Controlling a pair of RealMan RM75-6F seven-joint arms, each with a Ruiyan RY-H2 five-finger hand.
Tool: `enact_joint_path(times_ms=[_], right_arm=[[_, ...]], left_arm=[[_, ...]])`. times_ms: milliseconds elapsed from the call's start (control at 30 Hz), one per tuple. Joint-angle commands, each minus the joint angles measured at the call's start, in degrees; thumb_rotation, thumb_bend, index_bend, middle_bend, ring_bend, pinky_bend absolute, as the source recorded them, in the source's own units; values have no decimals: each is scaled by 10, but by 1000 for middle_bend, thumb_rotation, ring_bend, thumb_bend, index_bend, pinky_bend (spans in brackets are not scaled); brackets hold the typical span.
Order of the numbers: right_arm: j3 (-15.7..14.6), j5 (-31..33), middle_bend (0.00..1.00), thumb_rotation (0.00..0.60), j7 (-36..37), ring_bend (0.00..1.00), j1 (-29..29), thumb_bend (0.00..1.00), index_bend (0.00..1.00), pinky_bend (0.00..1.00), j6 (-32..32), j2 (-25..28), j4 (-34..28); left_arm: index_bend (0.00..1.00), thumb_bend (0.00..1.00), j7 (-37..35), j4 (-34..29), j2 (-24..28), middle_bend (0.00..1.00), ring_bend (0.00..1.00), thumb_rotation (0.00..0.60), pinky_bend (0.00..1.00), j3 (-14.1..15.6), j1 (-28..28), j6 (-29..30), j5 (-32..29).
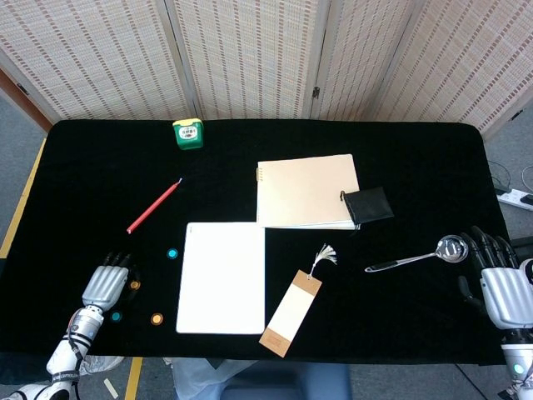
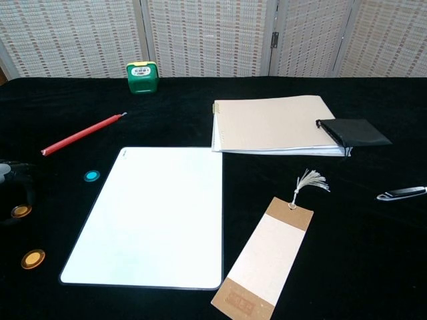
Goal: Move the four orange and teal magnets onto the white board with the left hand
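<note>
Magnets are all off the board [image 1: 222, 277], flat on the table by the left hand [image 1: 104, 287], which holds nothing, fingers loosely apart. They're thin, so fingers could skid them away.

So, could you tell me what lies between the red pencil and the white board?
In the head view, one teal magnet lies between the red pencil and white board.

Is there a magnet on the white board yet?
No, the white board is bare; the teal magnet and orange magnet lie on the black table left of it.
</note>
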Motion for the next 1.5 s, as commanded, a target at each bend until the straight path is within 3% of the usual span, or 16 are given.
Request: enact_joint_path(times_ms=[33, 433, 833, 1000, 1067, 1300, 1500], right_arm=[[0, -1, 18, 600, 0, 44, 0, 530, 0, 20, 1, 0, 0], [3, 3, 18, 600, 10, 40, -3, 529, 0, 20, 3, 4, 4], [4, 11, 18, 600, 26, 37, -8, 530, 0, 20, 3, 5, 15], [4, 11, 18, 600, 30, 34, -9, 529, 0, 20, 4, 4, 18], [4, 11, 18, 600, 31, 33, -10, 530, 0, 20, 5, 4, 18], [4, 2, 18, 600, 32, 34, -6, 529, 0, 20, 3, 3, 17], [4, -3, 18, 600, 31, 34, 1, 529, 0, 20, -4, 0, 17]], left_arm=[[548, 453, -3, -7, 2, 172, 99, 600, 0, -1, -1, 6, 6], [547, 455, -1, -70, -2, 174, 94, 600, 0, -23, -53, 6, 56], [538, 451, 37, -61, -58, 174, 85, 600, 0, -34, -116, -37, 63], [322, 393, 68, -64, -65, 162, 38, 600, 0, -31, -124, -51, 42], [281, 372, 71, -68, -64, 155, 35, 600, 0, -31, -121, -44, 37], [350, 370, 57, -84, -27, 153, 35, 600, 0, -16, -90, 6, 42], [429, 375, 40, -101, 22, 153, 39, 600, 0, 27, -53, 49, 81]])
